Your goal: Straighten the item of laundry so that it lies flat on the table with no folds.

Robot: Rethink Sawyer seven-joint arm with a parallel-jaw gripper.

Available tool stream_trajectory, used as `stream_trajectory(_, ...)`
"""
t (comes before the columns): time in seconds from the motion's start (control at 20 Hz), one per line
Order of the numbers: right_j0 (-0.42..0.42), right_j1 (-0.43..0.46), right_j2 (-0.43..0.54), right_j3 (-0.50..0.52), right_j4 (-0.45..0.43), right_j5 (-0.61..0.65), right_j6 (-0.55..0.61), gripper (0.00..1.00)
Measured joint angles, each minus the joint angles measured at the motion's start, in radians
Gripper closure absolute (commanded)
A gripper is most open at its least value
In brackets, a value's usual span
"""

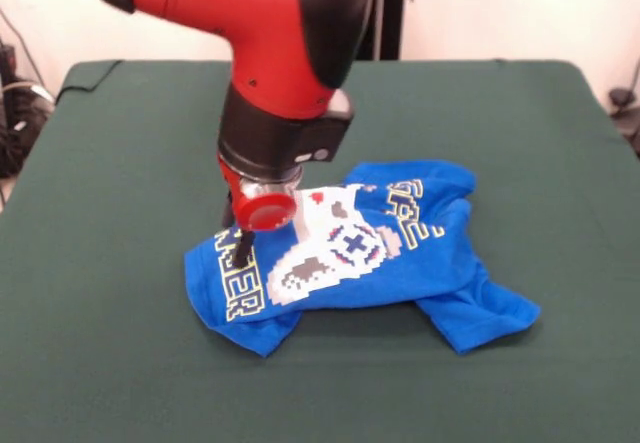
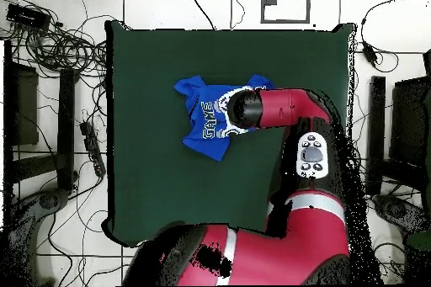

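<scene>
Front view. Surface: the table (image 1: 120,263), dark green cloth top, pale wall behind, cables at the left edge. Item: the item of laundry (image 1: 400,253), a bright blue shirt, lies near the table's middle, print side up. Condition: crumpled; the white lettering bends round folds, the controller print is creased, one sleeve sticks out at lower right, the left hem is tucked under. Not flat.

Tool: the gripper (image 1: 240,225) sits low at the shirt's left part, under the red and black arm (image 1: 270,53). Two dark fingers show below the red wrist, spread and not closed on cloth. Step, as judged: an early reach for the shirt's edge. The next move likely calls for drawing that edge outward, away from the bunched middle, toward bare table.

Overhead view. Surroundings: pale tiled floor, cables and dark stands round the table. The shirt lies in the table's upper middle, the arm's end covering its right part; the gripper is hidden here.
</scene>
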Motion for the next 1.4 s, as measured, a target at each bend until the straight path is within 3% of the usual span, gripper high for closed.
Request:
stream_trajectory(0.3,-0.049,0.000,0.051,0.041,0.000,-0.073,0.000,0.00)
stream_trajectory(0.9,-0.053,-0.010,0.114,0.062,-0.023,-0.078,0.000,0.00)
stream_trajectory(0.95,-0.053,-0.010,0.115,0.062,-0.025,-0.078,0.000,1.00)
stream_trajectory(1.15,-0.043,-0.009,0.109,0.056,-0.028,-0.064,0.000,1.00)
stream_trajectory(1.4,0.052,0.008,0.042,-0.014,-0.067,0.098,0.000,1.00)
